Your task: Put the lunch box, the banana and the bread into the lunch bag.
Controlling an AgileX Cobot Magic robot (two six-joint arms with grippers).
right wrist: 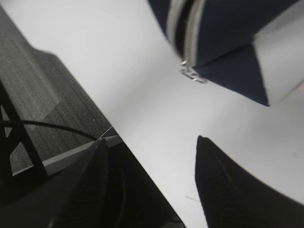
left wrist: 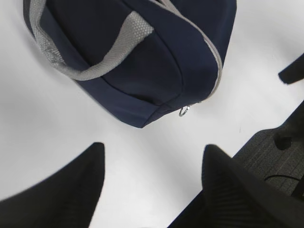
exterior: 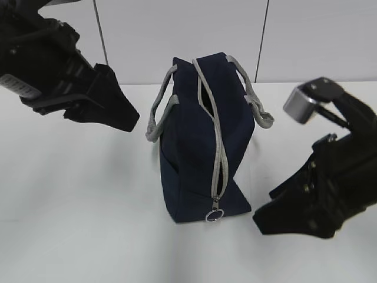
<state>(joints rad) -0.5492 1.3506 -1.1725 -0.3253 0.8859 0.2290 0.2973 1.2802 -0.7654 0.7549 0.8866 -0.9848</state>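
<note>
- White desk — smooth, evenly lit.
- Behind the desk, a pale wall with dark vertical seams.
- Below the desk edge, grey carpet floor.

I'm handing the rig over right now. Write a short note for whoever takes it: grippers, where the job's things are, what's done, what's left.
Left gripper: open, empty, hanging above the table left of the lunch bag.
Right gripper: open, empty, low at the bag's near right.
Lunch bag: in the middle of the table; zipper looks open at the near end, with a gap showing at the far end; ring pull at the near end.
Lunch box, banana, bread: not visible in any view.
Done: cannot tell whether anything is inside.
Left: confirm the contents, then finish packing.
</note>
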